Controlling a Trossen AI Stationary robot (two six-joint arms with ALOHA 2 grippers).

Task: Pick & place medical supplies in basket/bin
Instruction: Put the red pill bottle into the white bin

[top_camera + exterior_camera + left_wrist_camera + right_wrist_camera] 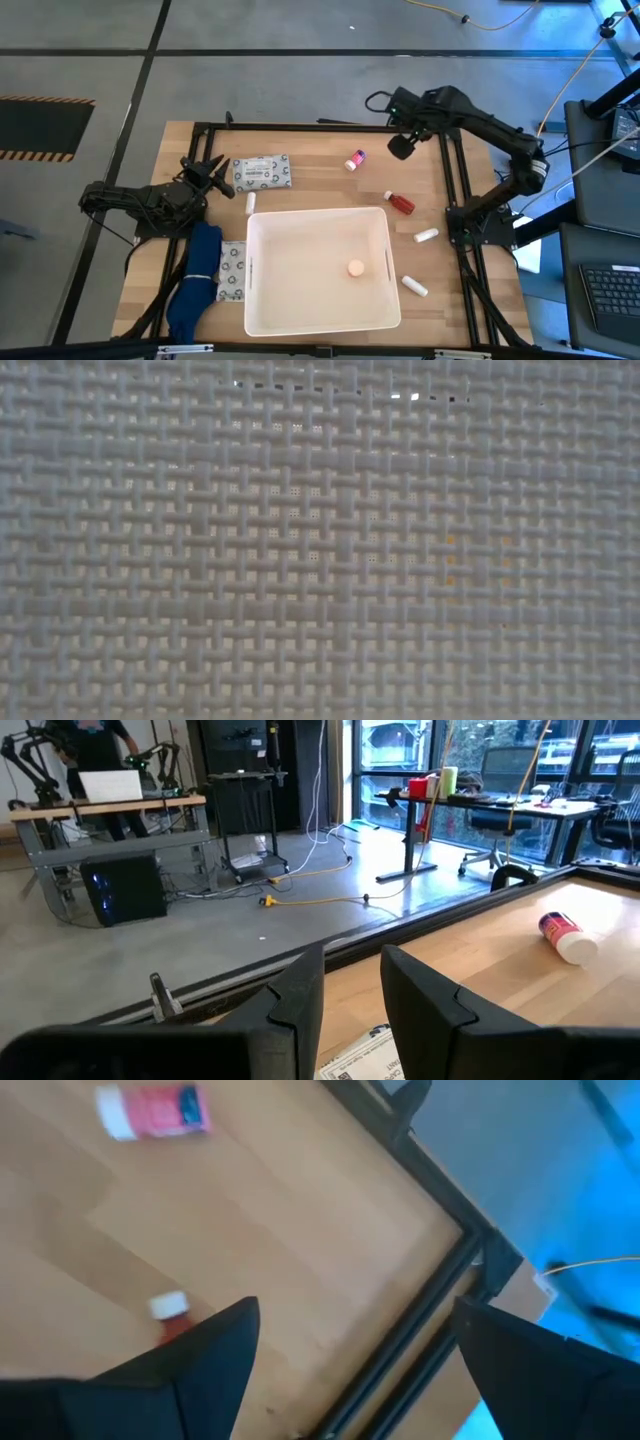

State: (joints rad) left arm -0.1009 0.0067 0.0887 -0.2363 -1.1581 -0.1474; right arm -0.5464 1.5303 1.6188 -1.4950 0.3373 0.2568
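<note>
The white bin [320, 318] stands at the table's near middle, with a small round peach-coloured thing [356, 267] lying on its floor. A patterned packet [262, 172] lies flat at the far left, and a second one [232, 272] lies beside the bin's left wall. A white-capped pink bottle, a red bottle [400, 202] [170, 1315] and three white tubes [251, 203] [427, 236] [415, 286] lie on the wood. My left gripper [212, 172] [350, 1010] is open, level, just left of the far packet [365, 1065]. My right gripper [403, 146] [350, 1360] hangs open above the far right, pointing down.
A blue cloth-like thing [195, 285] lies at the near left, over the second packet's edge. A black frame [455, 170] runs around the table top. A white woven surface [320, 540] fills the low view. The far packet and the pink bottle lie between the bin and the far edge.
</note>
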